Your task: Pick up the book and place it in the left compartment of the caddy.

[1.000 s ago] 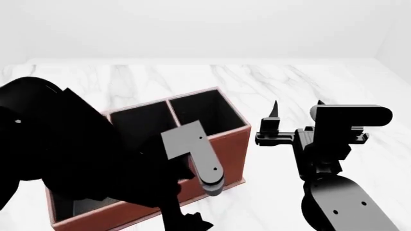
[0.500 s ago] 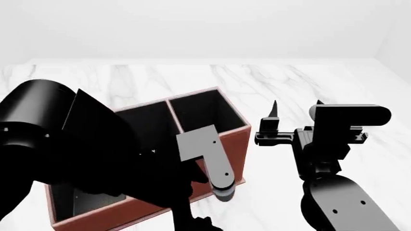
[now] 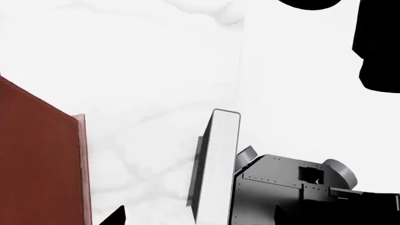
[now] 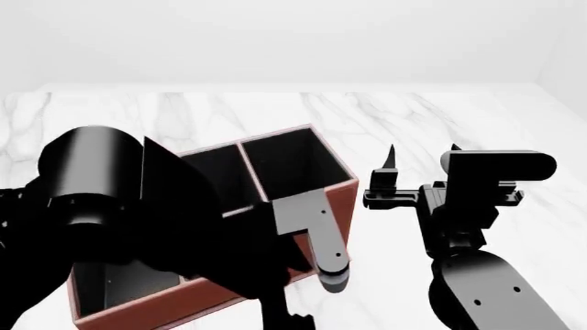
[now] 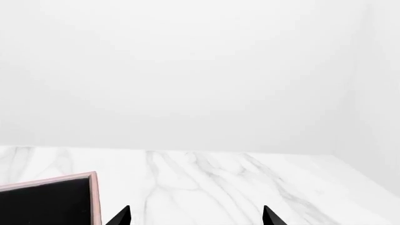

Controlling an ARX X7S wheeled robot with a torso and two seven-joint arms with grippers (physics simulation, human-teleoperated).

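The book (image 3: pixel 220 164) shows only in the left wrist view: a thin slab with a white face and a dark side, near the table's front edge. It lies between the fingertips of my left gripper (image 3: pixel 198 218), which is open; I cannot tell whether a finger touches it. The reddish-brown caddy (image 4: pixel 341 201) stands centre-left in the head view, and its wall (image 3: pixel 37 159) is beside the book. The left compartment (image 4: pixel 115 287) is partly covered by my left arm. My right gripper (image 4: pixel 424 155) is open and empty, to the right of the caddy.
The white marble table (image 4: pixel 440 117) stretches behind and right of the caddy. Its front edge (image 3: pixel 240 70) runs by the book, with a grey riveted robot part (image 3: pixel 287 187) beyond it. The right wrist view shows a caddy corner (image 5: pixel 50 204) and bare marble (image 5: pixel 218 178).
My left arm has swung right and forward in the head view, covering a little less of the caddy. Its grey link has moved down and right. The right arm has not moved.
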